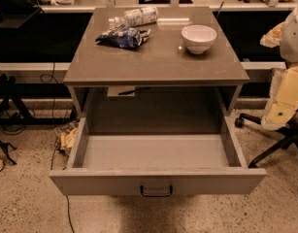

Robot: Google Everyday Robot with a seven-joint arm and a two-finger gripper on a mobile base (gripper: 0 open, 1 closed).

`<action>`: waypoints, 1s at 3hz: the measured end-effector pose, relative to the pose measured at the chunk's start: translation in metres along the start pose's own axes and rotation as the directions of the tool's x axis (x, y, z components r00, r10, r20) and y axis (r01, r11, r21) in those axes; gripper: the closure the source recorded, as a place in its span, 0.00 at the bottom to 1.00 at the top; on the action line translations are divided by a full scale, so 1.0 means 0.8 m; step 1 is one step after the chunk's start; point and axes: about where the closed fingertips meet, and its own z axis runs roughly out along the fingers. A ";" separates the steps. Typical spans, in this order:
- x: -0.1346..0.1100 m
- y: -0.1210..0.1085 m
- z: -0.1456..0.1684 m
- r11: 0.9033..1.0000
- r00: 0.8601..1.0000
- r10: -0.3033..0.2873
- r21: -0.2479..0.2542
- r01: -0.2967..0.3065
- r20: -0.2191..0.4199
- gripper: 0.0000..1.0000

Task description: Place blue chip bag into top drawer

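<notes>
The blue chip bag (123, 37) lies crumpled on the grey table top (158, 62), at its back left. The top drawer (156, 152) is pulled wide open below the table top, and its inside is bare but for a couple of small things at the back. Its grey front panel with a small dark handle (156, 191) faces me. My arm's pale links show at the right edge of the view. My gripper (272, 35) is up there, off the table's right side, well right of the bag and above the drawer's level. It holds nothing that I can see.
A clear plastic bottle (139, 16) lies just behind the bag. A white bowl (199, 37) stands at the table's back right. An office chair base (270, 147) is on the floor to the right of the drawer. Cables and clutter (66, 137) lie at the left.
</notes>
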 end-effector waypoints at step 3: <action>-0.112 -0.114 0.057 0.999 0.981 0.000 0.050 -0.010 0.196 0.00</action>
